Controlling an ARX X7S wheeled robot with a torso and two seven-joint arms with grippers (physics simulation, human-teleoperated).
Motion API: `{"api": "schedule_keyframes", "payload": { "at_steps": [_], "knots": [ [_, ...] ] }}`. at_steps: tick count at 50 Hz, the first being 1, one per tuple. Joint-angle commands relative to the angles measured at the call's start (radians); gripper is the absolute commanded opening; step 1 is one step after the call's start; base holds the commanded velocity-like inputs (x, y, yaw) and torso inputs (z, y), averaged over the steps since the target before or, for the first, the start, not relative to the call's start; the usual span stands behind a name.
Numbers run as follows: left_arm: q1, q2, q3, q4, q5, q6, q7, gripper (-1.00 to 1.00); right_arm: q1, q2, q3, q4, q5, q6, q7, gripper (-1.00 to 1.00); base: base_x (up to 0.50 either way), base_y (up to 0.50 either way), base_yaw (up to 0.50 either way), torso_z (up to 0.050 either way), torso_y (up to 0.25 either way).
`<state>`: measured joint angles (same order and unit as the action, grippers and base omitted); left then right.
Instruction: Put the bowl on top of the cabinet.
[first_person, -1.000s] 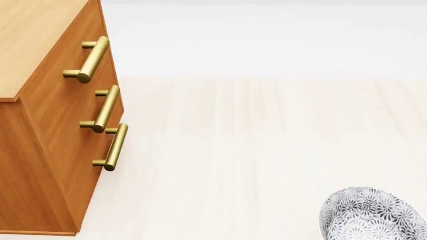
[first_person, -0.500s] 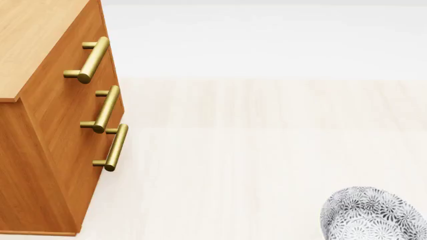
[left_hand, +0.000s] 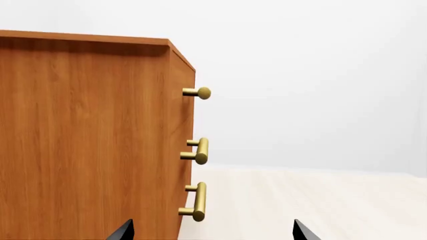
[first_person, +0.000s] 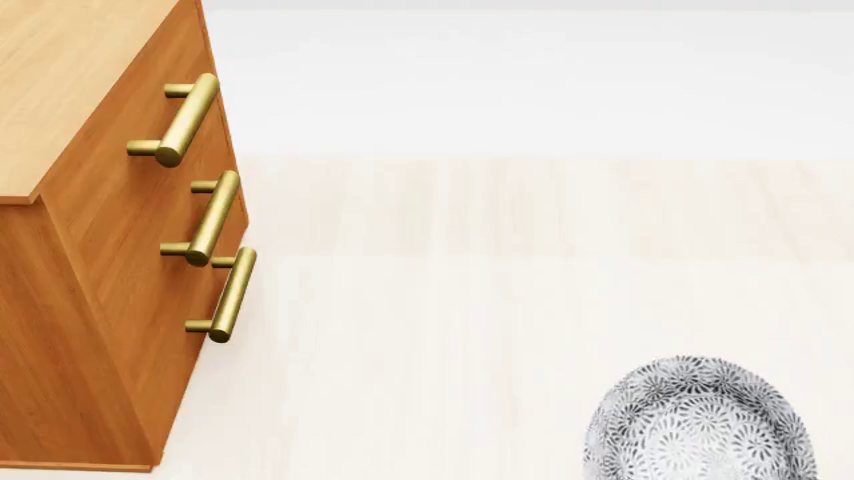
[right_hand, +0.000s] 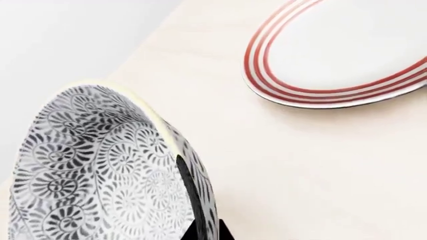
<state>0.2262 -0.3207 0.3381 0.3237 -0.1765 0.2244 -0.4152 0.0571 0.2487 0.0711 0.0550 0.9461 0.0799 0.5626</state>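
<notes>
The bowl (first_person: 701, 420), white with a grey-black floral pattern, hangs at the lower right of the head view, tilted, above the pale floor. In the right wrist view the bowl (right_hand: 100, 175) fills the near side, and my right gripper (right_hand: 200, 227) is shut on its rim, one dark finger on each side of the wall. The cabinet (first_person: 94, 200) stands at the left, orange-brown with a lighter top and three brass handles (first_person: 207, 220). My left gripper (left_hand: 210, 232) is open beside the cabinet (left_hand: 87, 140), nothing between its fingertips (left_hand: 123, 231).
A flat white plate with red rings (right_hand: 347, 50) lies on the pale surface beyond the bowl in the right wrist view. Pale wooden floor (first_person: 507, 280) stretches between the cabinet and the bowl.
The bowl has moved left and slightly up in the head view, toward the cabinet. The cabinet holds its place.
</notes>
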Motion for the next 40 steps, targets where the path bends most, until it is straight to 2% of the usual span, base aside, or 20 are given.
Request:
{"api": "schedule_keyframes", "payload": {
  "at_steps": [1,14,25,40],
  "knots": [
    [-0.006,-0.001,0.003,-0.005,-0.006,-0.003,-0.001,1.0,-0.011,-0.001,-0.018,-0.009,0.001,-0.013,-0.009,-1.0,0.0,0.0,0.0,0.0,0.0],
    [0.0,-0.007,0.004,0.005,-0.002,0.002,-0.009,1.0,-0.063,0.01,-0.064,-0.107,-0.087,-0.089,-0.077,-1.0,0.0,0.0,0.0,0.0,0.0],
    [0.0,-0.009,0.008,0.004,-0.002,0.004,-0.012,1.0,-0.134,0.019,-0.134,-0.216,-0.262,-0.199,-0.13,-1.0,0.0,0.0,0.0,0.0,0.0],
    [0.0,-0.013,0.013,0.001,-0.001,0.008,-0.015,1.0,-0.179,0.008,-0.161,-0.257,-0.39,-0.291,-0.132,-1.0,0.0,0.0,0.0,0.0,0.0]
  ]
}}
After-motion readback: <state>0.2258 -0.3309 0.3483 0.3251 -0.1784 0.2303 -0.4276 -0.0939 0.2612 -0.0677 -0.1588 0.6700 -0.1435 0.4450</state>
